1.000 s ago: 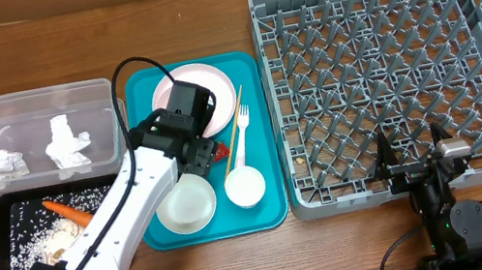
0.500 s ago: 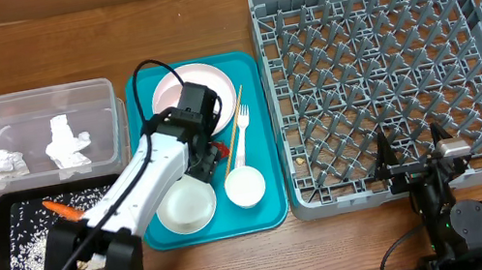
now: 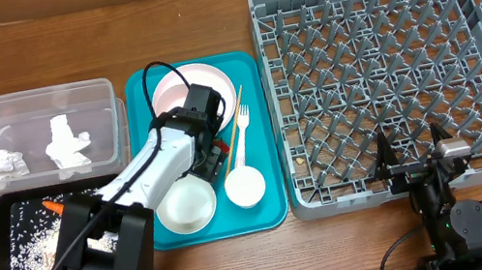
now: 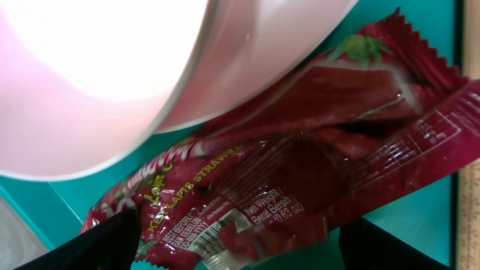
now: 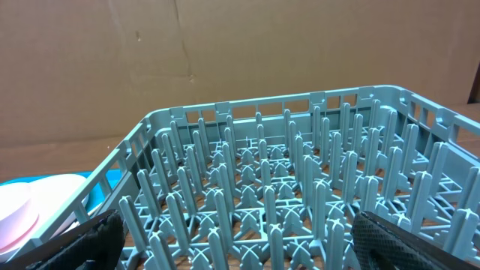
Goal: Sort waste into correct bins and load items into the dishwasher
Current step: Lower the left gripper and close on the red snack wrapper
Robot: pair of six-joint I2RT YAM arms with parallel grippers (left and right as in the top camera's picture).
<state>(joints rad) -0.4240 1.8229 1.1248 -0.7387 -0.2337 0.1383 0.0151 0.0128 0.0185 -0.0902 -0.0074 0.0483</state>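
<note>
The overhead camera is looking straight down on the whole table (image 3: 201, 14). The left wrist camera is pointing down from very near at the red wrapper (image 4: 300, 172) and pink plate (image 4: 90, 82) on the teal tray (image 3: 265, 150); the overhead view is showing these too. The right wrist camera is sitting low at the near right, facing far across the grey rack (image 5: 285, 202), which the overhead view is also covering.

The only print that can be read is on the red snack wrapper (image 4: 300, 165), which lies on the teal tray (image 4: 45, 217) against the rim of the pink plate (image 4: 112, 75). Yellow capitals towards its lower left end read in part "LAPIS STRAW", and creases hide the rest. Under them, small white lines read "Net Weight" and "Berat Bersih". The figures beside them and the fine print on the white panel are too blurred to read.
</note>
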